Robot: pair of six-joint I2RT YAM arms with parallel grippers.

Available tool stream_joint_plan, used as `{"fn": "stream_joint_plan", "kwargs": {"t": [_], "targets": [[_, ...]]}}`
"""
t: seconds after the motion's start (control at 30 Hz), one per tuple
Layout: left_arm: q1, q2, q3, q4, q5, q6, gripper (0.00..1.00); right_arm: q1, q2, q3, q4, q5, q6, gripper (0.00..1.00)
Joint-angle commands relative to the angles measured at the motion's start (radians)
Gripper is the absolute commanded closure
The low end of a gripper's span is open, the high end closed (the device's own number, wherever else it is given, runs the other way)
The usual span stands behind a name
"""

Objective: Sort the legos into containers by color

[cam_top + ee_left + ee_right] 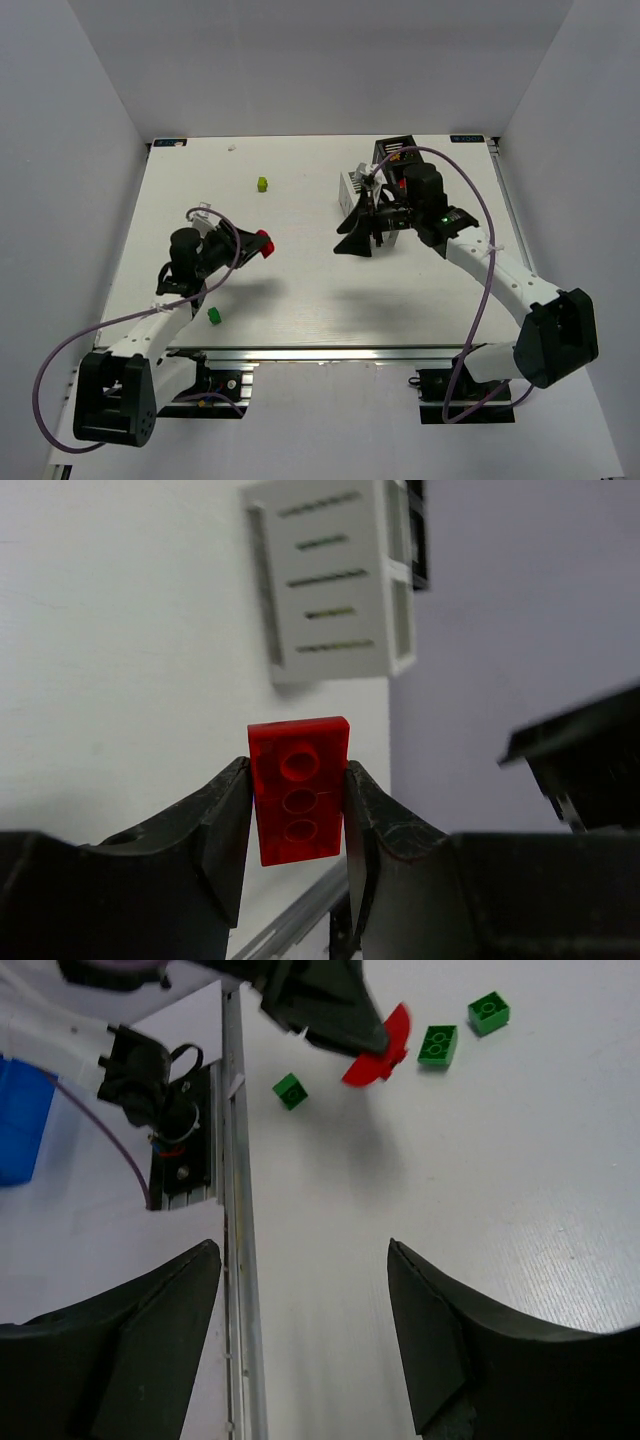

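The red lego [299, 810] is pinched between the jaws of the left gripper [297, 770], held above the white table [300, 290] left of centre in the top view, with a green lego [214, 316] lying just below it and a lime-yellow lego [262, 184] towards the upper middle. The white container [352, 188] and black container [395, 150] stand next to each other at upper right, partly covered by the right gripper [354, 232], whose jaws gape wide with nothing between them. Pale grey walls [90, 120] enclose the table on three sides, and a metal rail [330, 354] runs along its lower edge.
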Motion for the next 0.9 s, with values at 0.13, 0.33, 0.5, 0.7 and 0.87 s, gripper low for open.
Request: {"fn": "stream_joint_plan", "kwargs": {"t": [0.13, 0.33, 0.5, 0.7, 0.87], "targets": [[-0.152, -0.105, -0.081, 0.428, 0.068, 0.034, 1.00, 0.006, 0.041, 0.092, 0.110, 0.228, 0.314, 0.22], [-0.287, -0.197, -0.115, 0.414, 0.029, 0.273, 1.00, 0.049, 0.027, 0.129, 0.047, 0.360, 0.366, 0.18], [-0.379, -0.191, -0.067, 0.212, -0.075, 0.452, 1.00, 0.090, 0.033, 0.130, 0.064, 0.366, 0.428, 0.21], [-0.491, -0.144, -0.006, 0.147, -0.194, 0.534, 1.00, 0.158, 0.053, 0.158, 0.039, 0.389, 0.408, 0.23], [-0.528, -0.105, 0.040, 0.149, -0.239, 0.556, 1.00, 0.201, 0.067, 0.149, 0.018, 0.435, 0.388, 0.24]]}}
